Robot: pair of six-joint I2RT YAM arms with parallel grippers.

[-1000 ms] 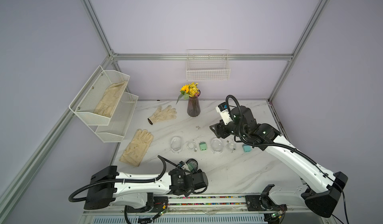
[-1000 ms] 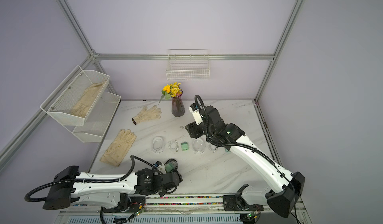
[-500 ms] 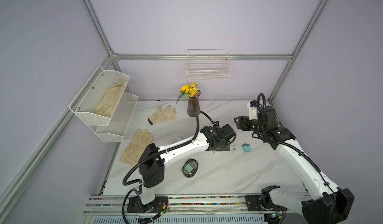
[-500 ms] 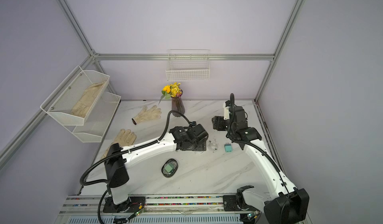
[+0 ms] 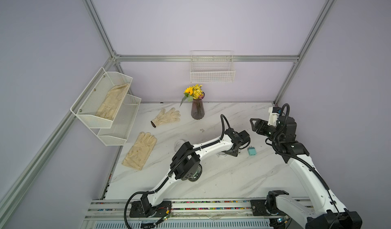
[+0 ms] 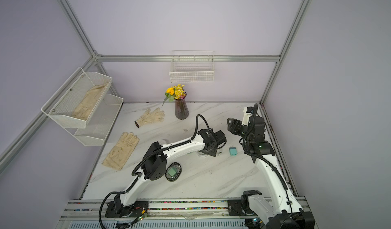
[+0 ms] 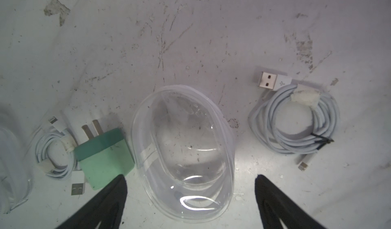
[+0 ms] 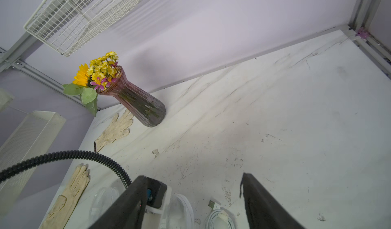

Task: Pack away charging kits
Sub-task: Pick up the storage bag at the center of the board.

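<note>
Over the clear case [image 7: 184,153], left arm [image 5: 211,148] outstretched, left fingers [image 7: 110,202] wide apart and empty; right fingers [image 8: 264,206] aloft, parted, empty.

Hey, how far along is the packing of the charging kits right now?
Done: one oval case near the front already holds a green adapter. In hand: nothing gripped; the left gripper hangs open over an empty clear case, the right gripper open in the air. Left: the mint adapter, the cable beside it, another cable and the teal adapter lie loose.
</note>
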